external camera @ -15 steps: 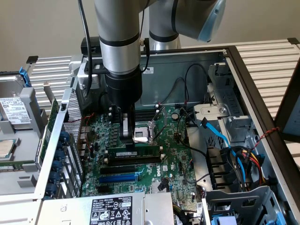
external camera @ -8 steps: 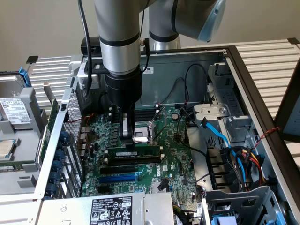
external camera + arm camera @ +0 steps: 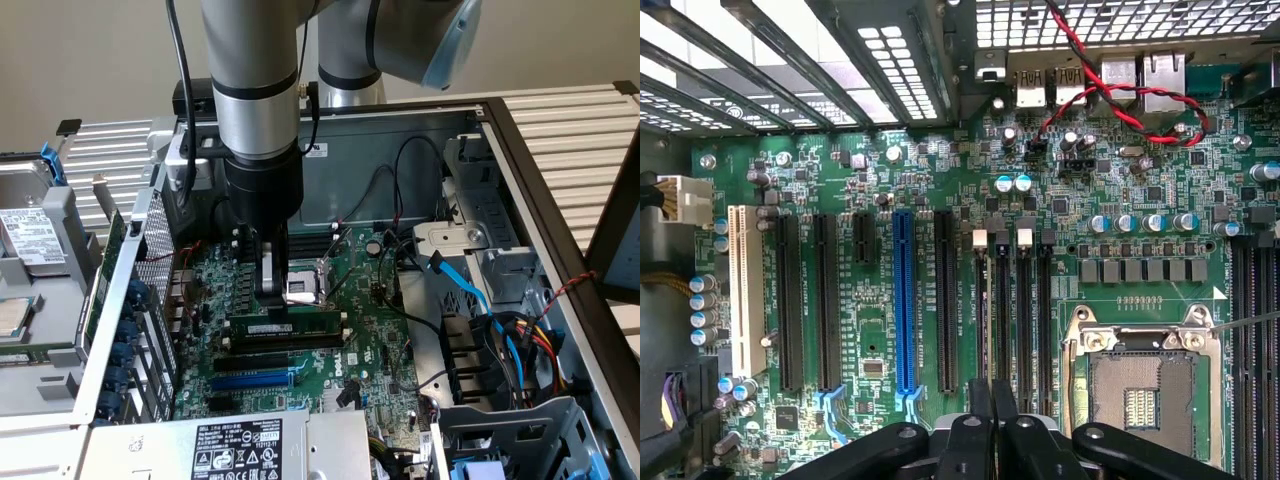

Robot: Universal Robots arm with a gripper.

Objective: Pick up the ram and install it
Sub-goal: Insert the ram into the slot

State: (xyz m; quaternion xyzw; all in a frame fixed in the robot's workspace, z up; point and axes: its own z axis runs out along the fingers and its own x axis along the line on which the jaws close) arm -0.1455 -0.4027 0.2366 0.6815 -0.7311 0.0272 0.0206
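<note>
In the exterior view, from the exterior view's left: the open computer case (image 3: 560, 200) lies on the surface; the motherboard (image 3: 375, 345) covers its floor; one blue slot (image 3: 250, 380) sits near the front edge.

Next comes the single pincer (image 3: 272, 295), lowered on the arm (image 3: 255, 90) into the case; its jaws are clenched, with the tips at the top edge of the ram (image 3: 300, 327); whether they pinch that edge or only bear on it cannot be told.

The ram stands on edge along a black memory slot, just beside the CPU socket (image 3: 303, 290).

Progress, as judged: pick-up and placement are done; full seating is unconfirmed, since the latches cannot be read.

Count: one ram, one pincer, one CPU socket, one blue slot.
</note>
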